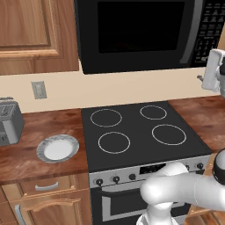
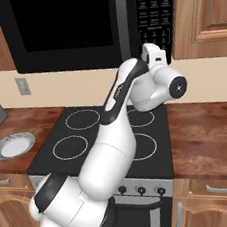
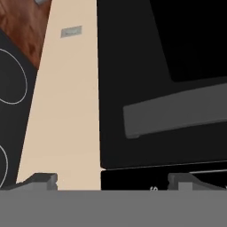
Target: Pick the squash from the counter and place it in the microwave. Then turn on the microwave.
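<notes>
The arm (image 2: pixel 108 156) is glossy white, built of fat rounded segments with dark grey bands at the joints and a dark strip along one upper link. A black round cap (image 2: pixel 178 85) closes the wrist end. The fingertips (image 3: pixel 42 181) are small, dark grey, blocky.

1. Microwave (image 1: pixel 136 35): black box, dark glass door, grey handle, top centre of left base view; keypad w/ small pale markings.
2. Stovetop (image 1: pixel 140 132): black, four thin white rings, mid frame.
3. Counter (image 1: pixel 39 154): reddish-brown wood grain, lower left.
4. Plate (image 1: pixel 57 148): white centre, grey rim, lower left.
5. Toaster (image 1: pixel 9 121): grey, left edge.
6. Wall (image 1: pixel 132 90): plain cream; outlet (image 1: pixel 38 89) light grey.
7. Cabinets (image 1: pixel 30 30): mid-brown wood, upper left; drawers lighter wood w/ grey handles.
8. Oven front (image 1: pixel 127 176): steel grey, black knobs.
9. Arm (image 2: pixel 115 150): white w/ dark joints, centre of right base view.
</notes>
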You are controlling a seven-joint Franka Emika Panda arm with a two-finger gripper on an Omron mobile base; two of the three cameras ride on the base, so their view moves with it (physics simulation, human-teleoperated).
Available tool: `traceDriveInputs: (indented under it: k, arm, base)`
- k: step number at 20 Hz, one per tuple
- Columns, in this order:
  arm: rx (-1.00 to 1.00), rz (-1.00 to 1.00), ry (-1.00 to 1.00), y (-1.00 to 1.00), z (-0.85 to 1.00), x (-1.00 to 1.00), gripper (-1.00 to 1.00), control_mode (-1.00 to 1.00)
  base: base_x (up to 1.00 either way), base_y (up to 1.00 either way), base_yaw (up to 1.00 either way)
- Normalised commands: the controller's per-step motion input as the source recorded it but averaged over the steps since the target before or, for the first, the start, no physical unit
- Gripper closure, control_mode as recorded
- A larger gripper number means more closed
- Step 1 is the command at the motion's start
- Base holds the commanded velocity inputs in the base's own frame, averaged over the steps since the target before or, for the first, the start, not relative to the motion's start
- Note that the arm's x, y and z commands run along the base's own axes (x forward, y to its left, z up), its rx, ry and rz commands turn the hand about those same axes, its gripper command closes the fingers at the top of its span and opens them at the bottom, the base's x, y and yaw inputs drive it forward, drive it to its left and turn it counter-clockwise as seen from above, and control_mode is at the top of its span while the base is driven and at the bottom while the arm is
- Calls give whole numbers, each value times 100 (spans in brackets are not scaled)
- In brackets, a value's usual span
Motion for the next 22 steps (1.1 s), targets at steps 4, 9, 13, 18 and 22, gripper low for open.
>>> traceDriveInputs:
  k: [4,9,13,18,22]
  arm:
    - [0,0,0,0,-6,4,-100,-100]
    - [0,0,0,0,-7,10,-100,-100]
    - [0,0,0,0,-1,15,-100,-100]
    - [0,0,0,-1,0,18,-100,-100]
    - [0,0,0,-5,0,14,-100,-100]
  base:
    - [0,0,0]
    - [0,0,0]
    - [0,0,0]
    - [0,0,0]
    - [0,0,0]
